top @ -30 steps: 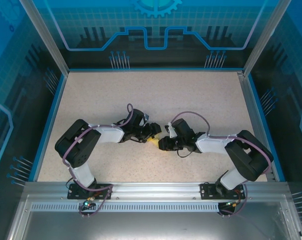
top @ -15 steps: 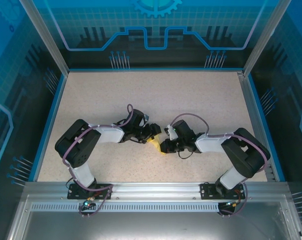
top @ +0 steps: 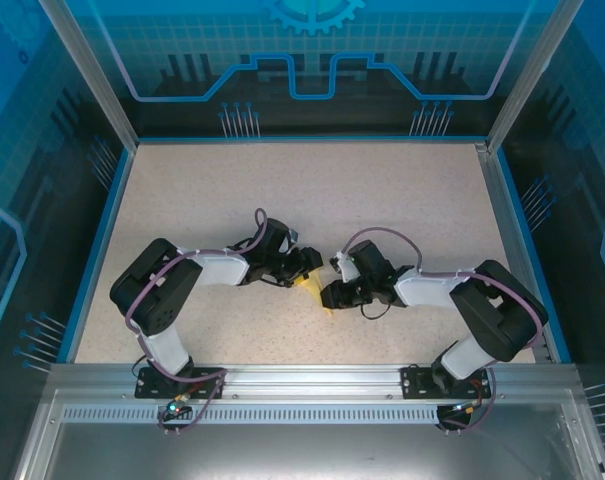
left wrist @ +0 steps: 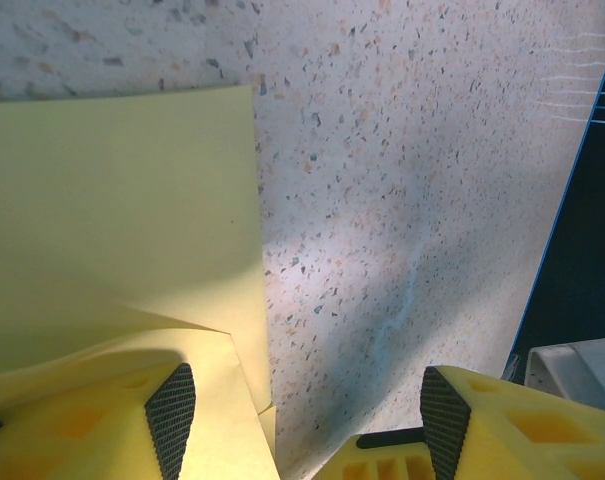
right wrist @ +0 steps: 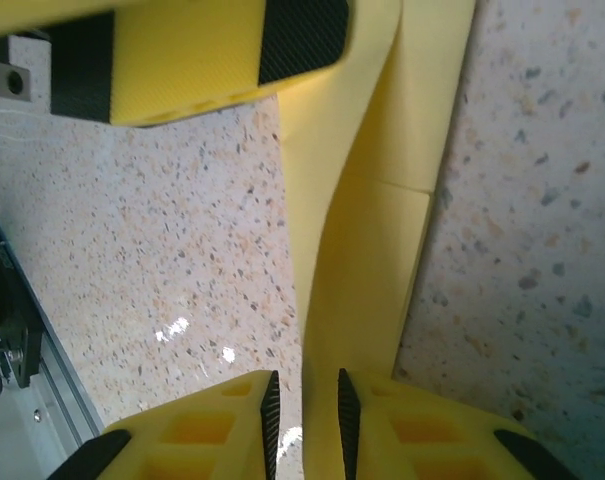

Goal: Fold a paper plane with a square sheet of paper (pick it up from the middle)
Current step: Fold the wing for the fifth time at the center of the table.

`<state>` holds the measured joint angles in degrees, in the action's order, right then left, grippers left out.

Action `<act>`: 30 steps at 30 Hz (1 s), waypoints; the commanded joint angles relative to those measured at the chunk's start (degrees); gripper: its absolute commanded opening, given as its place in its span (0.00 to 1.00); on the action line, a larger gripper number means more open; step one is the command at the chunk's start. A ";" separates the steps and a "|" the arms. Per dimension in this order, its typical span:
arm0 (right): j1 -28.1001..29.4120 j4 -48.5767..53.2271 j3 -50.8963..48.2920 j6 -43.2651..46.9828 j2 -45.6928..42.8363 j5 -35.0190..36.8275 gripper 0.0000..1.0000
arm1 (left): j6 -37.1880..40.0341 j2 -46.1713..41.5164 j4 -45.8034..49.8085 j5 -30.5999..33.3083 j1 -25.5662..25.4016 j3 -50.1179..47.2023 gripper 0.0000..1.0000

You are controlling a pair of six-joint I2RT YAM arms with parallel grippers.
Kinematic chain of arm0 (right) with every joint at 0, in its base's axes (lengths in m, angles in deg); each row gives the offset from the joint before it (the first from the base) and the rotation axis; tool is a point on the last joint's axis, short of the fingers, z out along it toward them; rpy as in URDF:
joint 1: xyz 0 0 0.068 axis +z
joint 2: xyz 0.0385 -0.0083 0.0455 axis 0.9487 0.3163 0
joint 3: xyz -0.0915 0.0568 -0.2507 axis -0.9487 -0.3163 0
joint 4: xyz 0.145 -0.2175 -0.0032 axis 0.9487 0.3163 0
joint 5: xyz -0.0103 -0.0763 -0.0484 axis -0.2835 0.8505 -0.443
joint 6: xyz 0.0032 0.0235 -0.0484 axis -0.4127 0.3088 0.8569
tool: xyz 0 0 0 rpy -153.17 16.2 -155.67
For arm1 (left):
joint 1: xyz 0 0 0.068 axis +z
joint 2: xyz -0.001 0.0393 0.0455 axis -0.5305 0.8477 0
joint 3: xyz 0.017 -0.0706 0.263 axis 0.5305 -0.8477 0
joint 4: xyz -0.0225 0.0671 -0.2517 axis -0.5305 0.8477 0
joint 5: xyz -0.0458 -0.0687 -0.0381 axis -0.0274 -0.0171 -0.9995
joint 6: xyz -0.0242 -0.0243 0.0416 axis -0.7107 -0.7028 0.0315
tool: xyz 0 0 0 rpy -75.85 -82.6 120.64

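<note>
Claw state, right claw [right wrist: 309,415]: pads a thin slit apart, tips down at the counter [right wrist: 162,250]. The sheet of paper [right wrist: 372,250] runs as a folded band right up to that slit and partly under one pad; whether it is pinched or merely touched, cannot tell. Left claw [left wrist: 307,420]: pads well apart, holding nothing; one finger sits over the paper's curled-up layer, the other over bare counter.

Paper position: near the middle of the counter, between the two claw tips, closer to the near edge than the far one. Already partly folded, with one flat layer on the counter and a second layer lifting off it in a soft curve.

Handling judgement: very light, thin, limp; no stiffness except along a crease. Likely to slide on the smooth speckled top, so a push would move it rather than bend it. Creases stay, so a stray pinch would spoil the plane. Best hold: on a folded edge or along the centre line, where doubled layers give the pads something to bite, with the other claw pressing the flat part down
</note>
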<state>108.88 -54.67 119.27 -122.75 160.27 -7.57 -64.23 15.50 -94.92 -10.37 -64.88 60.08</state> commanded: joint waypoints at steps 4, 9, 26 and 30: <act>-1.28 2.63 1.42 -0.44 0.51 -1.27 0.15 | 1.11 1.55 1.57 -0.80 -0.01 2.18 0.65; -1.29 2.11 0.39 -0.45 1.71 -3.00 0.11 | 1.35 1.61 1.83 -0.90 0.01 2.15 0.65; -1.34 5.64 -0.21 1.45 1.72 -3.90 0.17 | 1.36 1.56 2.62 -0.77 -0.02 2.41 0.65; -1.29 8.32 0.91 1.74 -0.56 -4.16 0.20 | 1.46 1.58 2.82 -0.79 0.05 2.47 0.65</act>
<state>108.16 -50.86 119.92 -121.52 161.76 -10.59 -64.20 16.22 -93.89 -11.02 -64.88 61.11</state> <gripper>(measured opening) 0.197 0.648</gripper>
